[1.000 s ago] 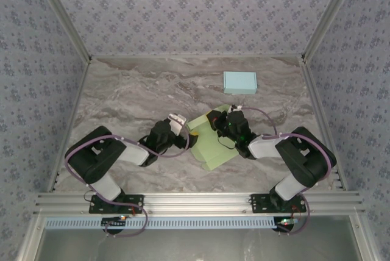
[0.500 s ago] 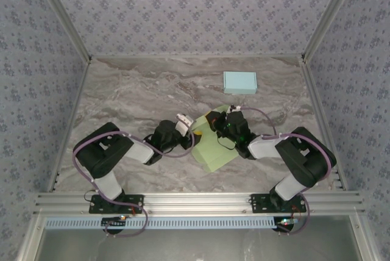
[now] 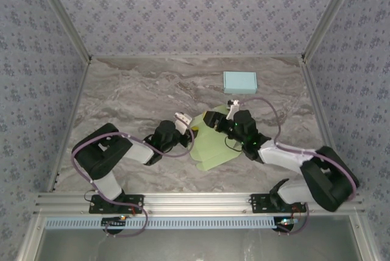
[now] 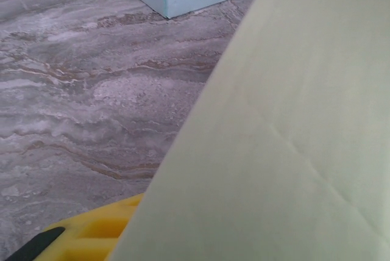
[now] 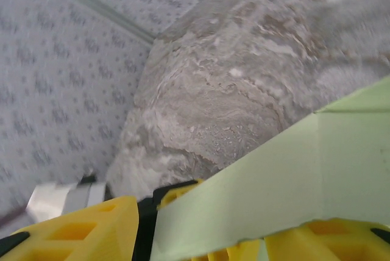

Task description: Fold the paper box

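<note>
Paper box (image 3: 214, 149) between left gripper (image 3: 191, 132), right gripper (image 3: 211, 118)

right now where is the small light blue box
Top view: the small light blue box sits a little right of centre on the marble table, just beyond the pale green paper sheet.

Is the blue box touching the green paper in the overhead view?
No, the blue box sits farther back on the table, with bare marble between it and the green paper.
</note>
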You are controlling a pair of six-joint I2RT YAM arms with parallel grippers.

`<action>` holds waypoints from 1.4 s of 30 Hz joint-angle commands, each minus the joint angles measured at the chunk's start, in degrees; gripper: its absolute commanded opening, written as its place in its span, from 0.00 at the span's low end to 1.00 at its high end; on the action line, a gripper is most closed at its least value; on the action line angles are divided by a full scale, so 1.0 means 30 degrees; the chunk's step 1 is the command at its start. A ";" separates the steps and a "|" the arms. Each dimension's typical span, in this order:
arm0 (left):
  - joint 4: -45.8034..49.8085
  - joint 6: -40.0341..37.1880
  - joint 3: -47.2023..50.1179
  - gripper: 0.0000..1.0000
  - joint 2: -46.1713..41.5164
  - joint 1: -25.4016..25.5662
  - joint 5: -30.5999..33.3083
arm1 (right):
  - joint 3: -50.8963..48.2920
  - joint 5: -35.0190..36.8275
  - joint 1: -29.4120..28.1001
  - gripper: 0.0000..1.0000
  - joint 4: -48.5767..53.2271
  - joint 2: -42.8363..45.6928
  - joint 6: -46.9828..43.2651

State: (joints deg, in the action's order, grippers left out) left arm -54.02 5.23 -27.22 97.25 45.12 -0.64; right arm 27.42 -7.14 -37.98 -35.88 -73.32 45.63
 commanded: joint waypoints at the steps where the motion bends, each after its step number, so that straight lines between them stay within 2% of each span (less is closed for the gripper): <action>1: 0.0836 -0.0045 -0.0150 0.37 -0.0540 0.0076 0.0538 | -0.1492 -0.0369 -0.0198 0.57 0.0731 0.1682 -0.7327; 3: 0.1063 0.0246 -0.0362 0.37 -0.0528 0.0012 0.0333 | -0.2468 -0.0634 0.0020 0.56 0.0262 0.2252 -0.8373; 5: 0.1629 0.0854 -0.0682 0.37 -0.0612 -0.0196 -0.0224 | -0.2154 -0.0259 0.0087 0.56 0.2625 0.3052 -0.8979; 8: 0.3755 0.1380 -0.1537 0.36 -0.0957 -0.0397 -0.0847 | -0.1442 -0.0726 -0.0026 0.65 0.5005 0.4073 -0.9986; 11: 0.4023 0.1751 -0.1650 0.33 -0.0946 -0.0535 -0.0752 | -0.1241 -0.1181 0.0030 0.69 0.5633 0.4371 -1.0006; 15: 0.4851 0.1188 -0.2120 0.29 -0.0720 -0.0659 -0.0227 | -0.1168 -0.3424 -0.0027 0.72 0.5119 0.4497 -0.9479; 18: 0.5095 0.0243 -0.2230 0.29 -0.0634 -0.0710 0.0004 | -0.0381 -0.4513 -0.0144 0.73 0.6793 0.5554 -1.0607; 20: 0.5384 -0.0431 -0.2320 0.29 -0.0652 -0.0836 -0.0263 | 0.0168 -0.3575 -0.0073 0.73 0.8459 0.6913 -1.1429; 23: 0.6527 -0.1316 -0.2682 0.30 -0.1057 -0.1152 -0.1530 | 0.1499 -0.0104 0.0460 0.74 1.1668 0.8382 -1.2091; 25: 0.7488 -0.1879 -0.2983 0.30 -0.1386 -0.1321 -0.2413 | 0.2769 0.0417 0.1361 0.75 1.3762 0.8339 -1.2834; 28: 0.8311 -0.2600 -0.3297 0.30 -0.1635 -0.1592 -0.3660 | 0.4738 -0.0314 0.2521 0.78 1.6820 0.6857 -1.5873; 31: 0.8548 -0.3335 -0.3461 0.31 -0.1743 -0.1736 -0.4657 | 0.6333 -0.2299 0.3594 0.81 1.9535 0.4658 -2.1598; 35: 0.8431 -0.4354 -0.3572 0.32 -0.1521 -0.1811 -0.5526 | 0.6652 -0.3188 0.2468 0.84 2.1043 0.3208 -3.0102; 38: 0.8272 -0.4886 -0.3771 0.33 -0.1167 -0.1959 -0.6830 | 0.7061 -0.4170 0.2262 0.85 2.0866 0.1990 -3.1913; 42: 0.8010 -0.6122 -0.3803 0.34 -0.0801 -0.2050 -0.7794 | 1.0148 -0.6353 0.3429 0.85 2.5104 -0.0438 -3.2909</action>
State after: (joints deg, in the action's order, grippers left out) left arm -29.67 -8.91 -37.06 93.67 39.35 -19.22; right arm 51.18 -19.64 -30.06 29.08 -71.79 -44.36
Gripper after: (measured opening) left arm 0.335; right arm 0.853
